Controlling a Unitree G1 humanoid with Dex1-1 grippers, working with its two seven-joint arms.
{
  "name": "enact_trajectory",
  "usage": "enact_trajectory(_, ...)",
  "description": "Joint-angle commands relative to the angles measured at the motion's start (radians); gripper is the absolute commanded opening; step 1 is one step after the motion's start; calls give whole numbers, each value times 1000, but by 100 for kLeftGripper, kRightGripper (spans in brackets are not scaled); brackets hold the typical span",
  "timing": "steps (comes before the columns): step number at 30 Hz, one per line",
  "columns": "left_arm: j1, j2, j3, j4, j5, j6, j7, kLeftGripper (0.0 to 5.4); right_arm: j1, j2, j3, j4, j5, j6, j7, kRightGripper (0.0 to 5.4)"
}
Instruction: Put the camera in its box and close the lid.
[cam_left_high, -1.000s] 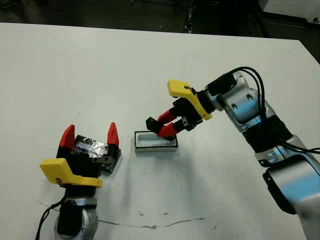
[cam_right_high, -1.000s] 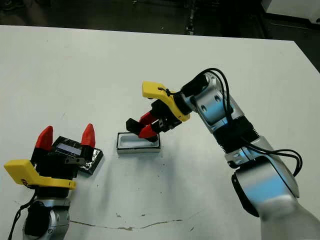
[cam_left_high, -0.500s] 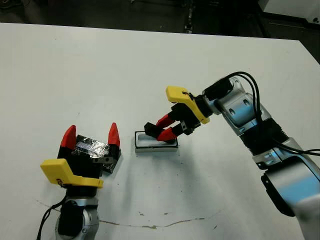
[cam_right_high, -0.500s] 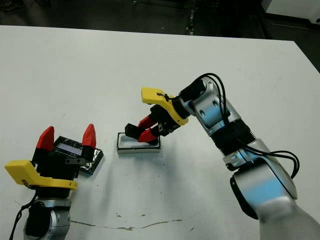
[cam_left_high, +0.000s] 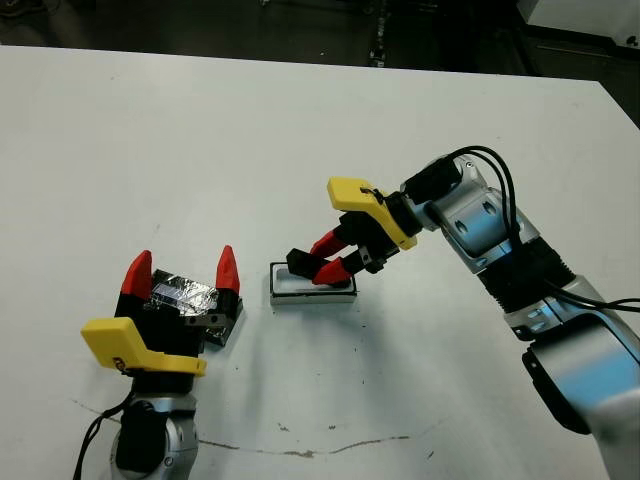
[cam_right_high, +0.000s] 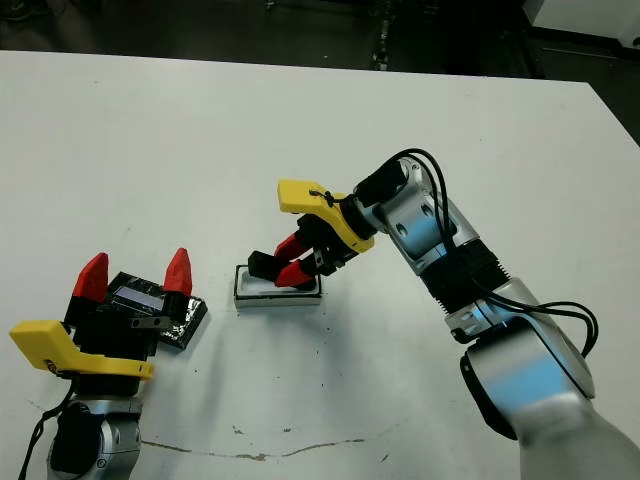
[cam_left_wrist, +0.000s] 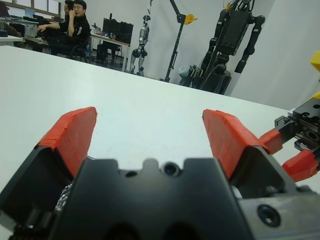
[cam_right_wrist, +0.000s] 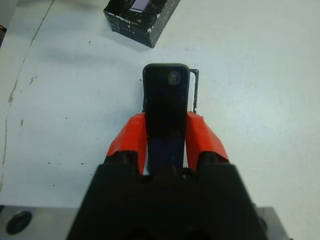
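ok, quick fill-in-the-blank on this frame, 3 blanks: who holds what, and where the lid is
1. The camera is clamped between the fingers of the ____ gripper.
2. That gripper holds the camera right over the ____, which stands on the white table.
3. The lid lies on the table below the spread fingers of the ____ gripper, which is not gripping it.

Missing words: right; box; left

The box (cam_left_high: 311, 285) sits mid-table (cam_left_high: 200, 130), the camera (cam_left_high: 300, 262) just above it, and the lid (cam_left_high: 185, 300) to its left.
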Motion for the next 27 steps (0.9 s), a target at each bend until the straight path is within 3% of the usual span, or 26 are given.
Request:
enact_trajectory(1, 3, 1, 3, 12, 0, -3, -2, 540, 24, -40, 10, 6, -32, 11, -21, 168)
enact_trajectory(18, 7, 1, 1, 0, -2, 2, 1, 540, 18, -58, 47, 28, -100, -28, -89, 168)
enact_trajectory(27, 10, -2, -3, 0, -14, 3, -1, 540, 26, -55, 46, 30, -97, -48, -112, 168)
